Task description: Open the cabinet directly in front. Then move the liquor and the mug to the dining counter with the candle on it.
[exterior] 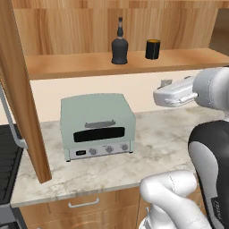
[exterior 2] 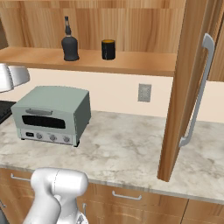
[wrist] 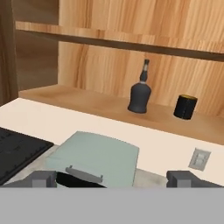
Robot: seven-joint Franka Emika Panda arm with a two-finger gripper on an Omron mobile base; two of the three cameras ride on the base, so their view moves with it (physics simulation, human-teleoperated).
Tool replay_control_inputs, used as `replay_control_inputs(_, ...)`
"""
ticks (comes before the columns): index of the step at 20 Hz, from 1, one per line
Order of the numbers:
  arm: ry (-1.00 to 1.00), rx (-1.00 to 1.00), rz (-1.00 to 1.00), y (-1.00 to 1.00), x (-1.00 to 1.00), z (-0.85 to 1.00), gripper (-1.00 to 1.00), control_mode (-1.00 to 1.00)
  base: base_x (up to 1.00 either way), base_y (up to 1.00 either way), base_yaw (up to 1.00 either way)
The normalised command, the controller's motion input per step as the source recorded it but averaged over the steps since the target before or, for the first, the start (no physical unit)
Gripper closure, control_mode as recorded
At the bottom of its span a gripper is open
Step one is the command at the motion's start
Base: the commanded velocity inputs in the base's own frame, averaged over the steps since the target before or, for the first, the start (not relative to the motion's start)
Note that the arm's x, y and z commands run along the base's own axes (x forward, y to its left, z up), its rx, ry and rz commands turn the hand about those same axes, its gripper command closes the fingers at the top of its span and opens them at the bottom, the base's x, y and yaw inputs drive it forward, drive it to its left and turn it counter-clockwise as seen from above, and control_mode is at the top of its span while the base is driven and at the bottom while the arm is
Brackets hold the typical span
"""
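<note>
The cabinet stands open, its left door (exterior: 18, 89) and right door (exterior 2: 188, 87) swung out toward me. On its lower shelf (exterior: 67, 67) the near-black liquor bottle (exterior: 119, 44) (exterior 2: 69, 43) (wrist: 140, 94) stands upright. The black mug (exterior: 152, 49) (exterior 2: 108, 49) (wrist: 185, 107) sits a short way to its right. My gripper (wrist: 113, 179) is open and holds nothing. It hovers over the counter, below and in front of the shelf, and points at the bottle and mug. The white hand (exterior: 172, 96) is level with the wall below the shelf. The dining counter and candle are out of view.
A pale green toaster oven (exterior: 96, 125) (exterior 2: 50, 113) (wrist: 94, 159) sits on the marble counter (exterior 2: 127, 148) under the shelf. A black stove (exterior: 6, 161) lies at the left. A wall outlet (exterior 2: 144, 92) is behind the counter. A second shelf (wrist: 131, 41) runs above the bottle.
</note>
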Motion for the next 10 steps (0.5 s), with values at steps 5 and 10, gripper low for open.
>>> replay_control_inputs(5, 0.1, 0.01, 0.0, -0.09, 0.47, 0.0, -1.0, -1.0, 0.0, 0.0, 0.0)
replay_control_inputs(10, 0.15, 0.0, -0.02, 0.0, 0.61, 0.05, -1.0, -1.0, 0.0, 0.0, 0.0)
